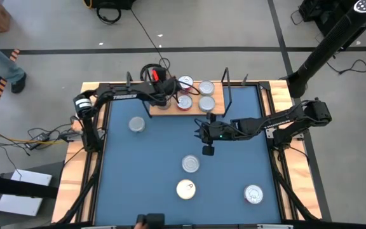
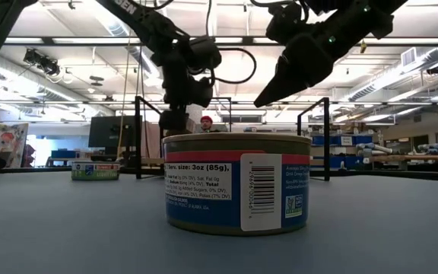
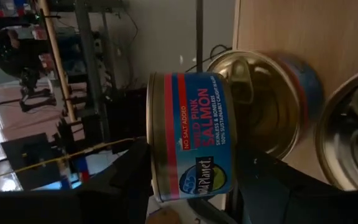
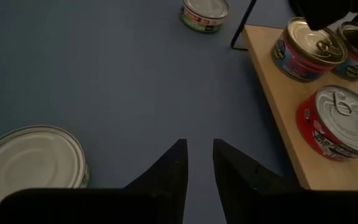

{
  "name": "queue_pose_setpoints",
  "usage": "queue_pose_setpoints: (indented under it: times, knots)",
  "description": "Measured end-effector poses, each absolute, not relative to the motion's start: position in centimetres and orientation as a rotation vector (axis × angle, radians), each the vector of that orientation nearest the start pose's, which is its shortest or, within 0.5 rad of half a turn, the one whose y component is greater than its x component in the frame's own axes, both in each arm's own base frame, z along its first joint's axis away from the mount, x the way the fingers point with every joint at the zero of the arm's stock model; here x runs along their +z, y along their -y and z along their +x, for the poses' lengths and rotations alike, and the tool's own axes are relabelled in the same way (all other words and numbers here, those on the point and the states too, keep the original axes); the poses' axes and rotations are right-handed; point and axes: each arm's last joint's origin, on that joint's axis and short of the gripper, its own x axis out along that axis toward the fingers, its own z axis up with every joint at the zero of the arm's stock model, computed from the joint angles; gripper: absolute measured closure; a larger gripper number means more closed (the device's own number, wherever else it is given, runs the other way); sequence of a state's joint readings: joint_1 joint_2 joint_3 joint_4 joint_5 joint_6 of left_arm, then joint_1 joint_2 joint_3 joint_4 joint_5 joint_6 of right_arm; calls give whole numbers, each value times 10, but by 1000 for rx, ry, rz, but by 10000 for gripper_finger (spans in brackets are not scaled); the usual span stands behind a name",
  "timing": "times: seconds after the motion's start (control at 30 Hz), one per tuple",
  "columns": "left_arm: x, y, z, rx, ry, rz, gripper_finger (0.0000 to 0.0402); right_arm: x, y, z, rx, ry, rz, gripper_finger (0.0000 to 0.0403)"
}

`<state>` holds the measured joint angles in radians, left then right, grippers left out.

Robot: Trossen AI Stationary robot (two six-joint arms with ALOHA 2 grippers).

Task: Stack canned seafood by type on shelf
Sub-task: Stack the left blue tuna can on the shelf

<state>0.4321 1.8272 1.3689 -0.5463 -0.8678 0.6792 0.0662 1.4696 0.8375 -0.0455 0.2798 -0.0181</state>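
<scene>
Left gripper (image 3: 191, 180) over the shelf (image 1: 170, 109) at the counter's far edge, fingers clamped on a salmon can (image 3: 191, 134), probably to stack by type. Right gripper (image 4: 197, 163) mid-counter, empty, fingers slightly apart. Loose cans (image 1: 190, 164) waiting nearer.

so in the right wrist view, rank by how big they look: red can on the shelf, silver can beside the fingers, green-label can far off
1. silver can, though nearest the camera
2. red can
3. green-label can, farthest off and cut by the frame edge, so true size is unsure
</scene>
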Motion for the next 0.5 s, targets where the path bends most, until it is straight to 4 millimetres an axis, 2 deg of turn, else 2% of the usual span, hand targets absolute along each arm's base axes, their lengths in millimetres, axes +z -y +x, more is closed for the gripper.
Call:
queue_pose_setpoints:
  times: [0.27,0.5]
  knots:
    - [228,-180,339,792,-1404,756,199,210,-15,301,-188,-670,-139,318]
    - [227,-176,338,761,-1424,752,149,210,-16,301,-187,-670,-138,317]
